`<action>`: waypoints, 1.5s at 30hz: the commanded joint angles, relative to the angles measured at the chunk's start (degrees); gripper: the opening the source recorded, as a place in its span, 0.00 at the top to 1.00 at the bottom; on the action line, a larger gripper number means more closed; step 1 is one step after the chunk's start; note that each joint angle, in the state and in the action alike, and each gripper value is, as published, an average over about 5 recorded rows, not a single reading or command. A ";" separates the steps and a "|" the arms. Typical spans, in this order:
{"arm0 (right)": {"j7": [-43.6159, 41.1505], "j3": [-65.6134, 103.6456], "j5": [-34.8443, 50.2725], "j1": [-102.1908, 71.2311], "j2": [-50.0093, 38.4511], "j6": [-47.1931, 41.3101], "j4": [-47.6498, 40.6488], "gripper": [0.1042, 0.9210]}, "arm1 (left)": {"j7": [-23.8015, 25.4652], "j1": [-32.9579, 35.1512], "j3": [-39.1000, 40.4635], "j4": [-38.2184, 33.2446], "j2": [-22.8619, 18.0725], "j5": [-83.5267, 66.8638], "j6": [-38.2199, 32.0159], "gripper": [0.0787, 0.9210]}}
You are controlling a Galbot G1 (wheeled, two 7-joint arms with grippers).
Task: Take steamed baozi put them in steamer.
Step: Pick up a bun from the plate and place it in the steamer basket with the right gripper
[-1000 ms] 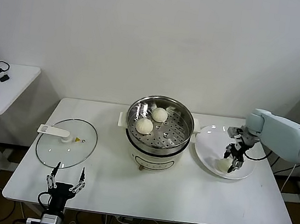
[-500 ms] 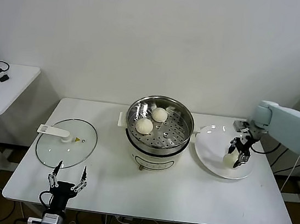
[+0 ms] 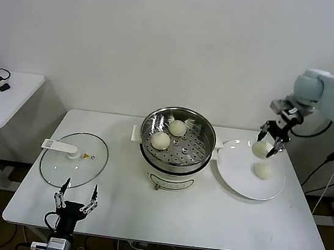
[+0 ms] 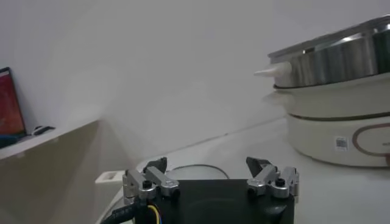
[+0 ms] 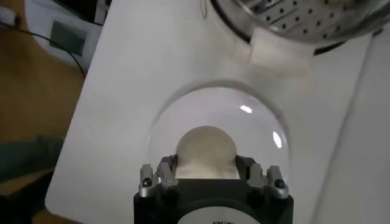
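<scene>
The white table [image 3: 216, 221] carries one shiny steel steamer [image 3: 177, 140] with a holed floor on a white base, one glass lid [image 3: 74, 159] and one white plate [image 3: 238, 171]. Four smooth, cream-white buns show: two [image 3: 160, 140] in the steamer, one [image 3: 263, 170] on the plate, and one [image 3: 260, 149] lifted above the plate. The right gripper [image 3: 271, 140] is clamped on that lifted bun, while the left gripper [image 3: 73, 202] waits at the table's near edge, fingers apart.

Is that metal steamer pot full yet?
No. The steamer holds two baozi; one sits on the plate, another in the right gripper.
</scene>
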 commanded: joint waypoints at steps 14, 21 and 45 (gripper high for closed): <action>9.13 11.16 -17.23 8.89 6.32 29.11 13.83 0.37 | -0.35 1.66 0.78 -1.47 -2.80 1.19 -0.56 0.12; 13.72 15.03 -26.25 3.72 7.80 28.69 17.97 0.37 | -0.46 2.09 0.68 -1.93 -2.80 1.27 -0.81 0.12; 16.35 28.65 -40.72 -21.07 16.76 25.38 6.34 0.37 | -0.53 2.09 -0.86 -1.56 -2.80 0.71 -1.04 0.12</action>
